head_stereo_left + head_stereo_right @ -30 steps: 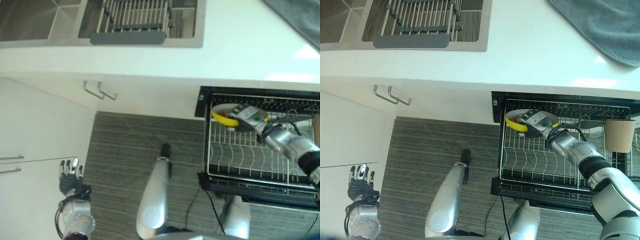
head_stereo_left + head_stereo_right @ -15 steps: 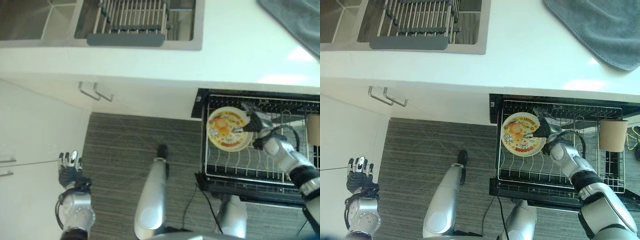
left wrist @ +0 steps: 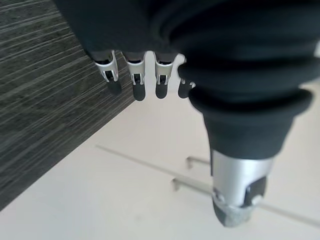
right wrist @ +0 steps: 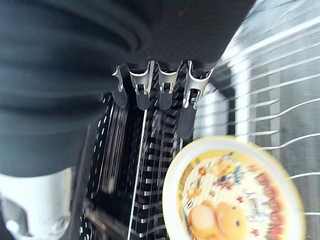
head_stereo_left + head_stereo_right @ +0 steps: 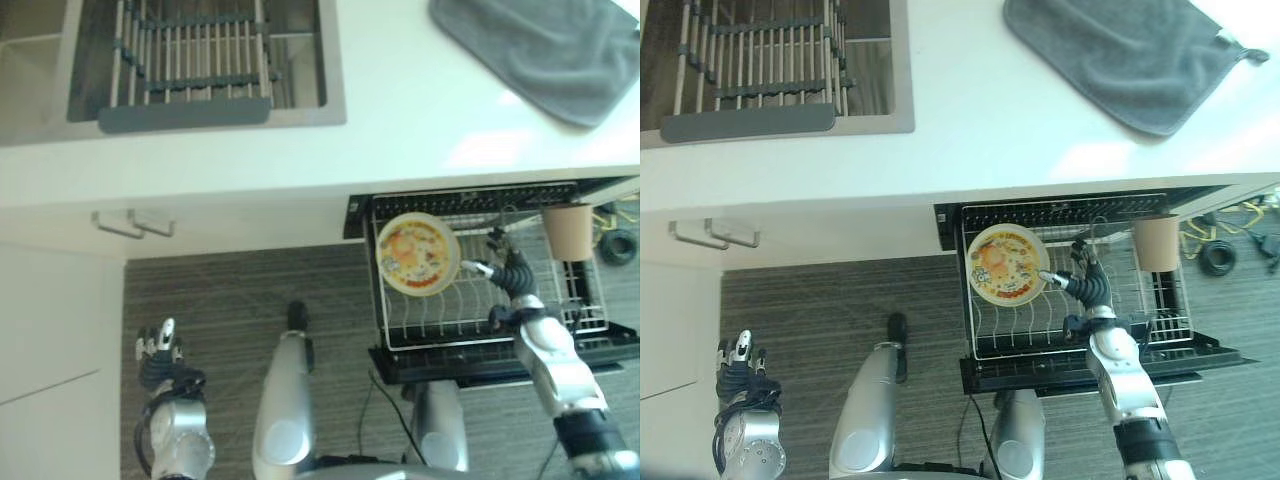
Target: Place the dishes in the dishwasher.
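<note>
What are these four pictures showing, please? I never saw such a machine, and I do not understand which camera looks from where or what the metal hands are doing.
It is a humanoid robot loading a dishwasher. The two wide pictures come from a stereo camera on its head, looking down. They show a white counter with a sink holding a drying rack, and a grey cloth. Below the counter the dishwasher rack is pulled out. A yellow-rimmed plate with a cartoon print stands in it, and a tan cup sits further to the right.

The other two pictures come from cameras on the wrists. The right hand is beside the plate with its fingers straight; it does not appear to grip it. The left hand hangs by the white cupboards, fingers relaxed, holding nothing.
</note>
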`<state>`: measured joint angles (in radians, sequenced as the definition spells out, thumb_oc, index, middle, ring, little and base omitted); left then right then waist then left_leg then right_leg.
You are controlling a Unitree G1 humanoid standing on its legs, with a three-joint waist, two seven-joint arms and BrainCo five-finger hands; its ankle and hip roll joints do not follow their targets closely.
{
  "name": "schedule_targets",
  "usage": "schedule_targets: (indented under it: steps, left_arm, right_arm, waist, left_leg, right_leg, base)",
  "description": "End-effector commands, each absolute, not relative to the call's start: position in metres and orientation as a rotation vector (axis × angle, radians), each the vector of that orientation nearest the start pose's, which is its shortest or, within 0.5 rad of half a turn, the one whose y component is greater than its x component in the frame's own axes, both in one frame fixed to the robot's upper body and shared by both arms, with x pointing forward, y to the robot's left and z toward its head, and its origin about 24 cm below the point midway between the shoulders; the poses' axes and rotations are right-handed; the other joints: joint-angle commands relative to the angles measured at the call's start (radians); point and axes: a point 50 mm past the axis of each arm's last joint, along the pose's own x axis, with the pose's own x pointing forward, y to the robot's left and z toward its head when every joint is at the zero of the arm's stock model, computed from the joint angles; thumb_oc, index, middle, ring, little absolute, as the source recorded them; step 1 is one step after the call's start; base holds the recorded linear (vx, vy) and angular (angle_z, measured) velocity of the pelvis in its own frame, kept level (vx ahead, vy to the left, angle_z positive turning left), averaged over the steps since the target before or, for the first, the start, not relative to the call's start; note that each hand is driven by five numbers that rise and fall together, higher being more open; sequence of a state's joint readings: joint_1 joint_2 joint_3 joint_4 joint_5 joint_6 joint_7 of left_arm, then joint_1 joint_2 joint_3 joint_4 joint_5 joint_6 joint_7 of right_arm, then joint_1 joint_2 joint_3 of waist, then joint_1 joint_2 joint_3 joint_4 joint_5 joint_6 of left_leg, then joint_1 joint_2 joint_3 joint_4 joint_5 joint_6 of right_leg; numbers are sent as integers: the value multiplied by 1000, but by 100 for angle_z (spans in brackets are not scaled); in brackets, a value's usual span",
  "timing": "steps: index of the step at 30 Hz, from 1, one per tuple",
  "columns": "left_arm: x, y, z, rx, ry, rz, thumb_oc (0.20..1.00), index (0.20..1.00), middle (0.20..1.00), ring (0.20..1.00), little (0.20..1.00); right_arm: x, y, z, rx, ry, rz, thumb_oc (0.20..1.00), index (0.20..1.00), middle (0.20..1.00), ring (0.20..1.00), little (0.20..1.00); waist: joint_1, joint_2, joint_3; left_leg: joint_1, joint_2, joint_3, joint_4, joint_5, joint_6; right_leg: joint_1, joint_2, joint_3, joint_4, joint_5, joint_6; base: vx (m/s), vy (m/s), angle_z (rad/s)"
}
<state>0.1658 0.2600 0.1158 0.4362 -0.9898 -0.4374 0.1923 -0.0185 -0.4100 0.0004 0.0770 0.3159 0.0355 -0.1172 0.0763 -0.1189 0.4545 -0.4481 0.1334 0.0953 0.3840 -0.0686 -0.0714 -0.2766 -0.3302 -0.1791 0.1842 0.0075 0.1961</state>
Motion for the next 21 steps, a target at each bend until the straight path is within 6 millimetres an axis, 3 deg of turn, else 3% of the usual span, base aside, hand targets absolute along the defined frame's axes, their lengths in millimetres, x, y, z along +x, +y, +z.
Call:
schedule_targets:
  steps: [1, 2, 4, 5, 6, 8, 10, 13, 14, 18, 21]
  left_arm:
    - [163, 301, -27, -406, 43, 712, 1000, 1000, 1000, 1000, 1000]
    - [167, 306, -22, -363, 32, 705, 1000, 1000, 1000, 1000, 1000]
    - [170, 314, -15, -299, 20, 705, 1000, 1000, 1000, 1000, 1000]
    - [171, 322, -10, -261, 12, 726, 1000, 1000, 1000, 1000, 1000]
    - [170, 329, -8, -230, 15, 740, 1000, 1000, 1000, 1000, 1000]
    - [170, 333, -10, -207, 29, 740, 1000, 1000, 1000, 1000, 1000]
    - [169, 337, -13, -188, 47, 743, 1000, 1000, 1000, 1000, 1000]
    - [168, 337, -17, -201, 78, 765, 1000, 1000, 1000, 1000, 1000]
    - [160, 337, -28, -205, 132, 786, 1000, 1000, 1000, 1000, 1000]
    - [134, 330, -52, -267, 209, 812, 1000, 1000, 1000, 1000, 1000]
    - [116, 322, -67, -303, 262, 824, 1000, 1000, 1000, 1000, 1000]
  right_arm:
    - [255, -247, 66, -23, -20, -173, 1000, 1000, 1000, 1000, 1000]
    - [249, -249, 59, 7, -13, -178, 1000, 1000, 1000, 1000, 1000]
    - [249, -247, 58, 18, -2, -174, 1000, 1000, 1000, 1000, 1000]
    - [252, -241, 60, 30, 5, -139, 1000, 1000, 1000, 1000, 1000]
    - [254, -238, 60, 30, 23, -116, 1000, 1000, 1000, 1000, 1000]
    - [252, -241, 61, 35, 18, -138, 1000, 1000, 1000, 1000, 1000]
    - [247, -252, 69, 40, -35, -174, 1000, 1000, 1000, 1000, 1000]
    - [246, -262, 98, -51, -190, -237, 1000, 1000, 1000, 1000, 1000]
    - [240, -276, 121, -127, -277, -332, 1000, 1000, 1000, 1000, 1000]
    - [230, -300, 134, -188, -336, -502, 1000, 1000, 1000, 1000, 1000]
    - [213, -335, 132, -278, -290, -728, 1000, 1000, 1000, 1000, 1000]
  waist:
    - [-12, -1, -30]
    - [-24, -16, -42]
    - [-1, -29, -45]
    - [23, -47, -45]
    - [39, -59, -50]
    - [43, -62, -61]
    - [44, -65, -81]
    - [61, -72, -95]
    - [61, -58, -102]
    - [56, -29, -104]
    - [42, -9, -106]
  left_leg:
    - [137, -5, -36, -127, -48, 4]
    - [173, -5, -18, -191, -42, 1]
    - [233, 27, 33, -262, -25, -16]
    - [264, 55, 81, -285, -15, -26]
    - [275, 64, 99, -280, -11, -16]
    - [259, 59, 86, -258, -4, 2]
    - [225, 61, 86, -235, 18, 1]
    - [210, 81, 103, -228, 34, -24]
    - [235, 109, 103, -251, 55, -43]
    - [268, 124, 95, -292, 77, -60]
    - [250, 124, 90, -294, 93, -67]
  right_leg:
    - [-19, -5, 35, -103, 140, 37]
    - [8, -17, 31, -193, 205, 57]
    - [53, -27, -74, -254, 248, 66]
    - [62, -48, -165, -215, 269, 66]
    - [83, -62, -193, -152, 239, 60]
    - [117, -41, -174, -94, 174, 28]
    - [188, 3, -165, -94, 117, 5]
    - [267, 4, -229, -197, 133, 25]
    - [275, 25, -251, -194, 117, 30]
    - [267, 52, -248, -179, 73, 23]
    - [257, 70, -226, -183, 45, 11]
  base:
    - [137, 94, -18]
    - [96, 75, -22]
    - [-3, 8, -41]
    - [-119, 15, -95]
    - [-138, 23, -170]
    - [-103, -16, -169]
    - [-173, -171, 5]
    - [-102, -341, -10]
    - [-66, -360, -66]
    - [-12, -110, -49]
    - [-41, 42, -22]
